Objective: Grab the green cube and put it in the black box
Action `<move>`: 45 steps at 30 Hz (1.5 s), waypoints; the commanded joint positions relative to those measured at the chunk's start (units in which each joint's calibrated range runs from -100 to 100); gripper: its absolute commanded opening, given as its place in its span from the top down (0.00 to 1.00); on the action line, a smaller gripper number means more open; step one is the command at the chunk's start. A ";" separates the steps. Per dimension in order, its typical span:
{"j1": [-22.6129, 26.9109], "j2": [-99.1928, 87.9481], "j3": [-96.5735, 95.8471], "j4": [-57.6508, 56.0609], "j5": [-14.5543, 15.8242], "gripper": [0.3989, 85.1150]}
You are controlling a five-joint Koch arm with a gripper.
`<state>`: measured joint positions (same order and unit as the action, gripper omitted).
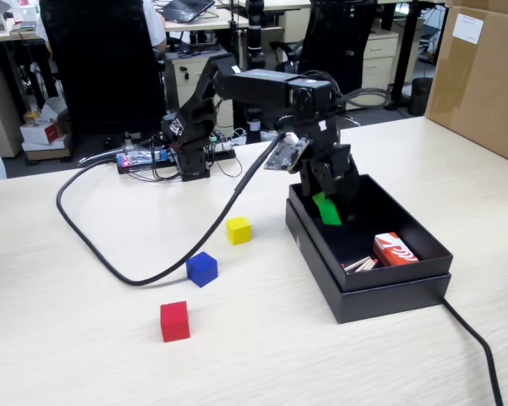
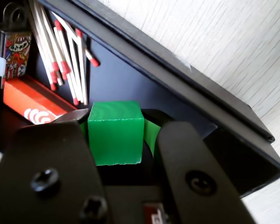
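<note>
Holding the green cube [image 2: 115, 133] clamped between its fingers [image 2: 170, 154], the gripper [image 1: 325, 205] hangs inside the black box [image 1: 381, 292]; only release appears outstanding.

In the fixed view the claw [image 1: 325, 205] partly hides the green cube [image 2: 115, 132]; wrist view crops the black box [image 2: 186, 81].

- Black arm rising from a base at the back of the counter [image 1: 85, 355], upper link reaching level toward the right in the fixed view.
- Wrist bent sharply down, claw [image 1: 325, 205] pointing downward.
- Green wedge tip visible at the low end of the claw.
- In the wrist view, two black jaws with screws filling the lower frame, clamped on either side of the green cube [image 2: 115, 132].
</note>
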<state>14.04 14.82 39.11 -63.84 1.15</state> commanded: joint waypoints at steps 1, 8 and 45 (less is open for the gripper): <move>0.20 -0.08 2.86 0.13 -0.29 0.99; 0.88 2.22 1.96 0.13 0.10 0.99; 1.03 -16.37 -5.48 0.64 -0.20 0.47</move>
<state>15.31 8.61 32.09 -63.84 1.39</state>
